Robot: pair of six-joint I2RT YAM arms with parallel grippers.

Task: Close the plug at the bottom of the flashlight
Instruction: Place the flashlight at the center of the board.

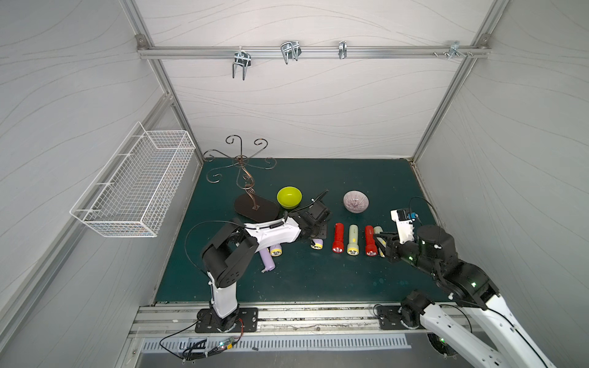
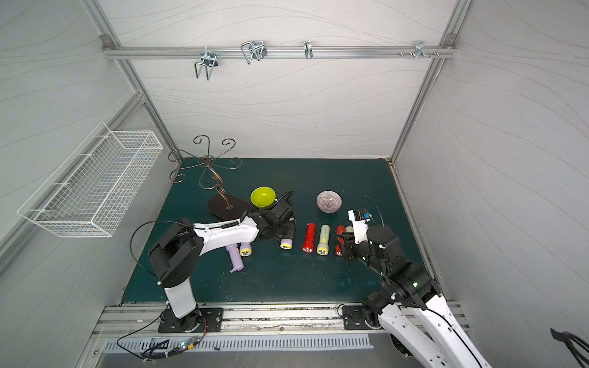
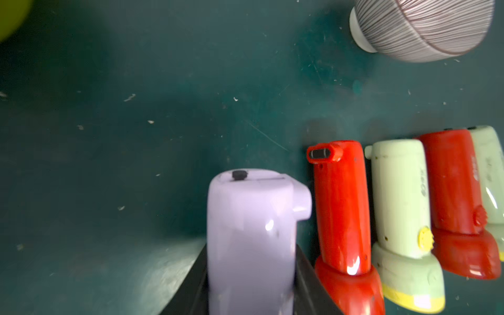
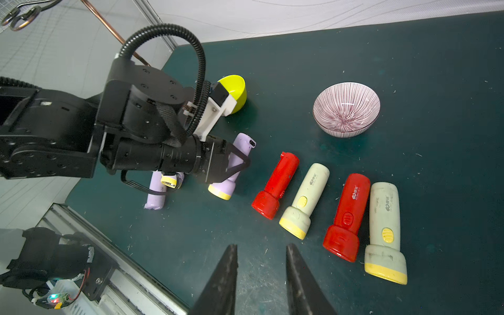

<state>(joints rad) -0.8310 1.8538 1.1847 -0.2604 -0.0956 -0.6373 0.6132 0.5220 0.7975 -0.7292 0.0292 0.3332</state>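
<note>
Brand marks sit on the red flashlight [image 4: 347, 215] and the pale flashlight [image 4: 384, 226] at lower right. None can be read.

walls: white wavy panels [image 1: 302, 111] | floor: dark green mat [image 1: 287, 280] | side wall: wire basket [image 1: 137, 188] | back: hook rail [image 1: 318, 51]

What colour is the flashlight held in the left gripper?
Lilac flashlight, yellow lens rim; clearest in the right wrist view.
</note>
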